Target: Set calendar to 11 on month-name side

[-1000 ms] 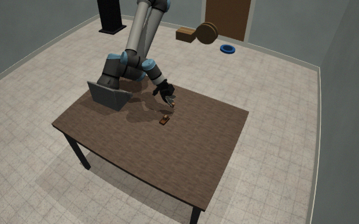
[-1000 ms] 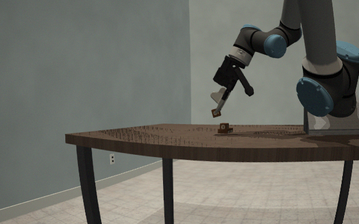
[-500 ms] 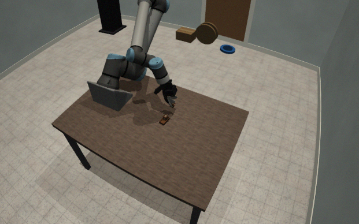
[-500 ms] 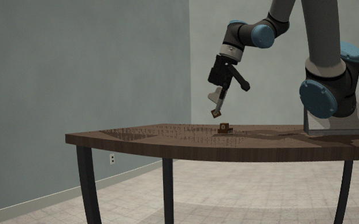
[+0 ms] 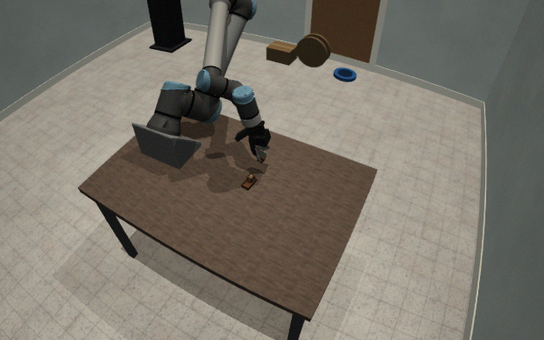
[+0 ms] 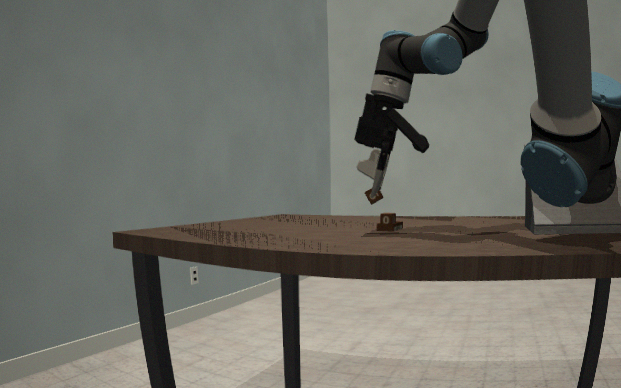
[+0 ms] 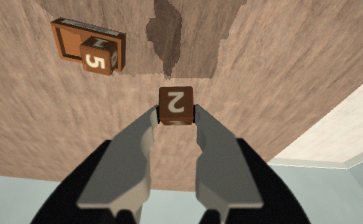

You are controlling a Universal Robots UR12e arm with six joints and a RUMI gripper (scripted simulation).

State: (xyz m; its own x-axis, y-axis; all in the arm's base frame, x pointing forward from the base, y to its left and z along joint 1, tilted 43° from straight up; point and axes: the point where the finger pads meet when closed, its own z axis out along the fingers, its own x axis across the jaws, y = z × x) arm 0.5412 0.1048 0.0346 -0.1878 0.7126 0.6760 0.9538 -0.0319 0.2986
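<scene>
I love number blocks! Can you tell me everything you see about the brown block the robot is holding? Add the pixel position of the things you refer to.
The brown cube with pale numbers [image 5: 262, 159] [image 6: 373, 196] [image 7: 176, 104] looks wooden. One face shows a 2, upside down in the wrist view; the faces turned away are hidden. It hangs tilted above the brown wooden table [image 5: 294, 206] [image 6: 246, 245] [image 7: 262, 95], pinched between the grey fingers of the black gripper [image 5: 261, 153] [image 6: 376, 192] [image 7: 177, 106].
</scene>
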